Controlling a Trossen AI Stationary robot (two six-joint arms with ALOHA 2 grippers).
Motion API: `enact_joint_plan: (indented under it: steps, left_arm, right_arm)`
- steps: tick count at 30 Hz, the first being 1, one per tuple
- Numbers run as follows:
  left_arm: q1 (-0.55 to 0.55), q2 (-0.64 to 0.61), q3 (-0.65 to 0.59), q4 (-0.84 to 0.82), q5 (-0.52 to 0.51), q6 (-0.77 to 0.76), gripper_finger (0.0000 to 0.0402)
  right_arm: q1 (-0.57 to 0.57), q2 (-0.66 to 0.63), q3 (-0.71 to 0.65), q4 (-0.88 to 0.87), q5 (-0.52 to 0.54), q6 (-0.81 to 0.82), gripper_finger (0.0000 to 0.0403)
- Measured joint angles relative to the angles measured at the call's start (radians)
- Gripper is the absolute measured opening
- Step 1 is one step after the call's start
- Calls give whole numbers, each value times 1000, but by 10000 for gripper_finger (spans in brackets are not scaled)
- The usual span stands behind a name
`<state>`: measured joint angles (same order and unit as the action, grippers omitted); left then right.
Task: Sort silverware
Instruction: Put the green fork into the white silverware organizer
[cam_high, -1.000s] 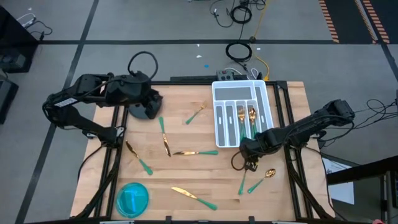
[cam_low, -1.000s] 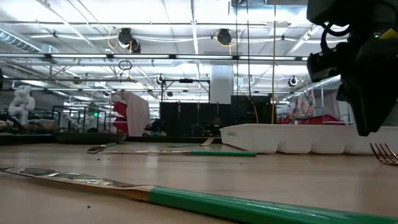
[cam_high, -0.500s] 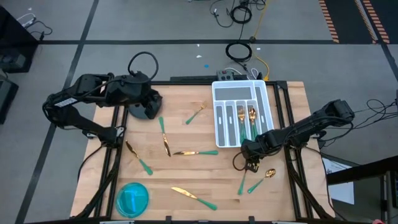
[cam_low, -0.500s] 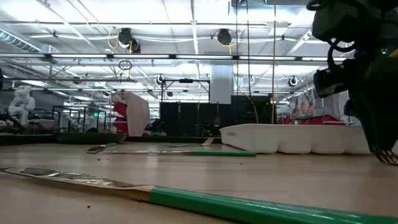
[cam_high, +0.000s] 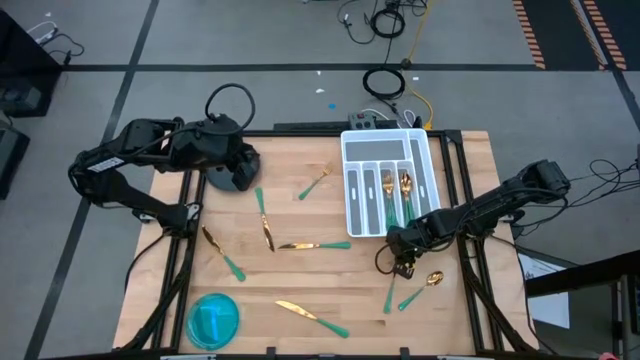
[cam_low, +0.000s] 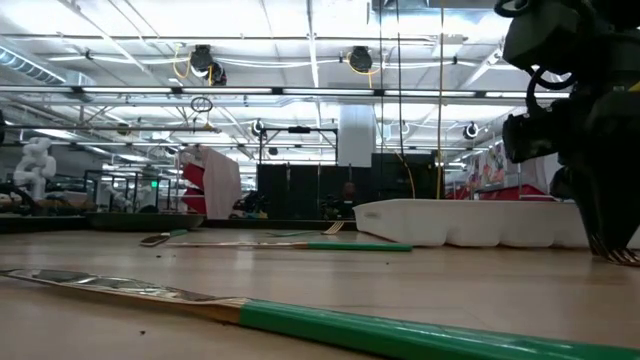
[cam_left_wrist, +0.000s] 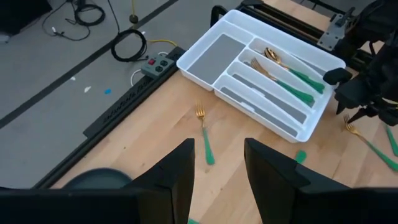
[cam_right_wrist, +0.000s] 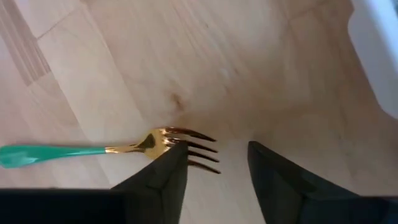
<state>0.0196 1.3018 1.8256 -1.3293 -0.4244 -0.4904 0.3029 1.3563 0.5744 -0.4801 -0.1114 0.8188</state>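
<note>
The left claw (cam_left_wrist: 214, 180) waits at about ten o'clock high above the wooden surface (cam_high: 300, 280), near the rim, its fingers apart and holding nothing.

Going left to right across the overhead view, most of the silverware is still loose on the surface. A blue bowl (cam_high: 214, 318) sits at seven o'clock. Just above it lies a long piece with a gold head and green handle (cam_high: 222, 253). At six o'clock lies a knife (cam_high: 312, 317). Near the centre, two pieces (cam_high: 263, 218) lie close together, and a third piece (cam_high: 314, 245) runs level just beside them. A fork (cam_high: 318, 181) lies at twelve o'clock, near the tray's left wall.

The white slotted tray (cam_high: 350, 150) stands at one o'clock. Two pieces with gold heads and green handles (cam_high: 397, 196) lie side by side in its right-hand slots. The left slots look empty.

The right claw (cam_right_wrist: 214, 168) is low over the surface at four o'clock, just below the tray. Its fingers are apart, straddling the tines of another fork (cam_right_wrist: 143, 148), not yet clamped on it. A spoon (cam_high: 424, 287) lies just beside that, toward five o'clock.

Judging from this, the sort is at an early stage: two pieces placed, roughly eight still out, and the fork at four o'clock seems next.
</note>
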Motion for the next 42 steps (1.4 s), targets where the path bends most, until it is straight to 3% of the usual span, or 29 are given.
enact_joint_plan:
  steps: [5, 11, 42]
  left_arm:
    - [0, 0, 0, -11, -5, 1, 145]
    - [0, 0, 0, -24, -22, 1, 145]
    - [0, 0, 0, -71, -50, 10, 145]
  right_arm:
    - [0, 0, 0, 16, 1, -12, 109]
    - [0, -2, 1, 33, -3, -18, 13]
    - [0, -65, 39, 37, -44, 22, 1]
